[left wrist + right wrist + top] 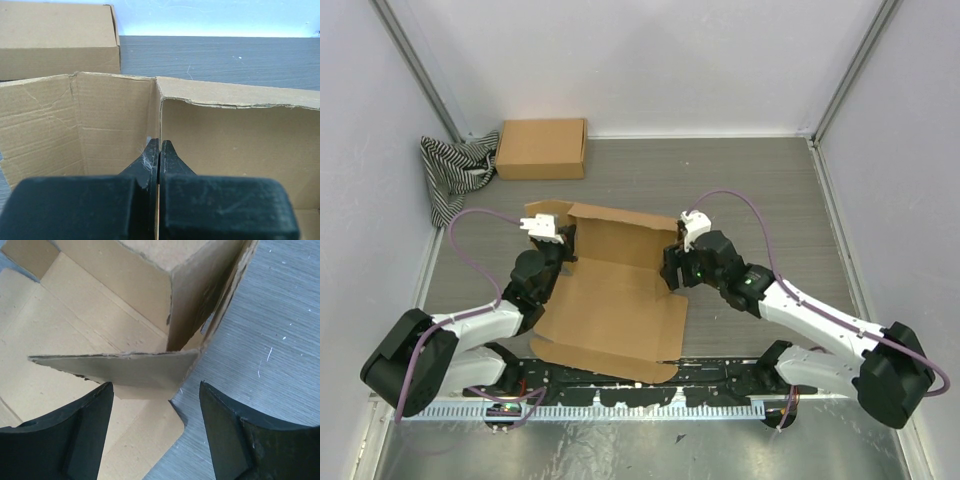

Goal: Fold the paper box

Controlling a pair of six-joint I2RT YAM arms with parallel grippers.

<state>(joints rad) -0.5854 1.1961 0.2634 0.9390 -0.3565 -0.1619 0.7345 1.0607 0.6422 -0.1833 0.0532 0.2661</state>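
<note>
Paper box [620, 300] lies half-formed between the arms. The left gripper [159, 145], clenched tight, noses into its raised left corner. The right gripper [156, 390], jaws spread wide, sits just before the right side flap [125, 367].

Grey wood-grain table [750, 190] carries half-formed paper box [615, 300] centre, closed cardboard box [541, 148] and striped cloth [455, 170] far left.

Centre: paper box [620, 290] plain brown. Far left: second cardboard box [541, 148] same brown. Beside it, cloth [455, 170] black-and-white stripes. Under all, table [760, 190] grey wood grain. Near edge: arms [810, 315] black and white, cables [460, 240] purple.
</note>
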